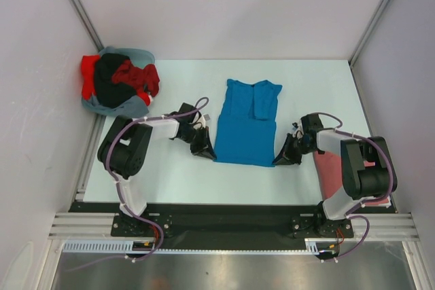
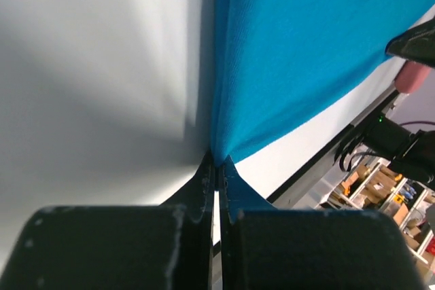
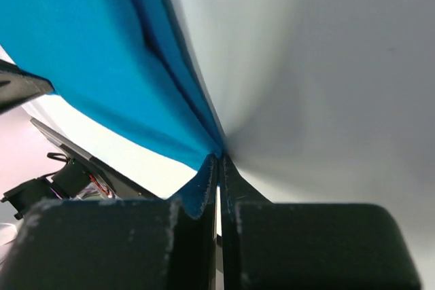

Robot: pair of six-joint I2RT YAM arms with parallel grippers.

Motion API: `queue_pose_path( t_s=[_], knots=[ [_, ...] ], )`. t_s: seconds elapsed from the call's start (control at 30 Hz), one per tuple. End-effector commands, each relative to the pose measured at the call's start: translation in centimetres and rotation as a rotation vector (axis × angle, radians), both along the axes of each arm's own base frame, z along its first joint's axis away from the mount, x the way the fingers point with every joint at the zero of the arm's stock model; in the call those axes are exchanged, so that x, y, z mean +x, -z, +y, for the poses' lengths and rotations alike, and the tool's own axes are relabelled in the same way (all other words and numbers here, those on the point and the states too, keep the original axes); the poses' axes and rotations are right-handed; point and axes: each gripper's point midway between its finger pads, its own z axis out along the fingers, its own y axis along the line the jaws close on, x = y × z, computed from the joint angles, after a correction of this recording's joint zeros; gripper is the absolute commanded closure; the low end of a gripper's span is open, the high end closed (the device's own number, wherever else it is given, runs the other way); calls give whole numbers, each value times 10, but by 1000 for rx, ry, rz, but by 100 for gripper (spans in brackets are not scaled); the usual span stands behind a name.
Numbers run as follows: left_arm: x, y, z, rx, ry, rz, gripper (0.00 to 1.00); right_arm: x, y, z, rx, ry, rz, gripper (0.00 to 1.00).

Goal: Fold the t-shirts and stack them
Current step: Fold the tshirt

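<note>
Fabric is a thin, soft, light knit with no stiffness. The blue t-shirt (image 1: 245, 134) lies flat mid-table, collar end away from the arms, sleeves turned in over the chest, hem edge nearest the bases. The left gripper (image 1: 204, 149) sits at the near-left hem corner and the right gripper (image 1: 284, 155) at the near-right hem corner. Both wrist views show the jaws clenched on a peak of blue cloth, which pulls up into a small tent off the table (image 1: 177, 181). Judgement: corner pinches suit a cross fold, since a mid-edge hold would sag and bunch. The cloth should drape and follow, weighs next to nothing and is not fragile. It could slip from a shallow pinch, or drag the tucked sleeves loose if the corners lift unevenly, so both corners should travel together, low, toward the collar. The right wrist view shows what looks like more than one layer at that corner; cannot tell whether all layers are caught. Over at the far-left corner the pile of t-shirts (image 1: 119, 86), red, black and grey-blue, is heaped unfolded, well apart. The pinkish-red t-shirt (image 1: 329, 171) lies flat beside the right arm, partly hidden by it; it looks folded, so that is likely the stack spot.
</note>
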Motion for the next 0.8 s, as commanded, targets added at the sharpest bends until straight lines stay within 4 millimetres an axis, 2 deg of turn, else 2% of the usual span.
queue_pose_path(
  t_s=[0.0,0.03,0.1,0.2,0.3,0.33,0.4,0.43,0.57,0.77],
  knots=[
    [-16,-3,6,3,28,2,100,-1,-4,-7,-41,3,-6,100],
    [-18,-4,5,1,33,0,99,-4,-6,-9,-48,5,8,100],
    [-19,-6,5,-5,34,-2,92,-7,-7,-11,-67,7,11,100],
    [-18,-16,5,-15,36,-35,66,-16,-12,-15,-85,13,21,87],
    [-17,-26,7,-11,14,-66,54,-26,-17,-14,-70,27,22,76],
    [-21,-27,8,-11,-3,-51,52,-33,-15,-13,-65,31,36,69],
    [-21,-29,7,-24,-25,-45,48,-35,-20,-11,-44,43,19,62],
    [-28,-27,6,-40,-46,-1,47,-39,-18,-10,-37,54,25,59],
    [-31,-17,0,-73,-102,54,47,-40,-12,-7,-16,72,20,57],
    [-24,-4,-4,-52,-118,65,47,-34,-4,-6,-17,70,12,57]
  ],
)
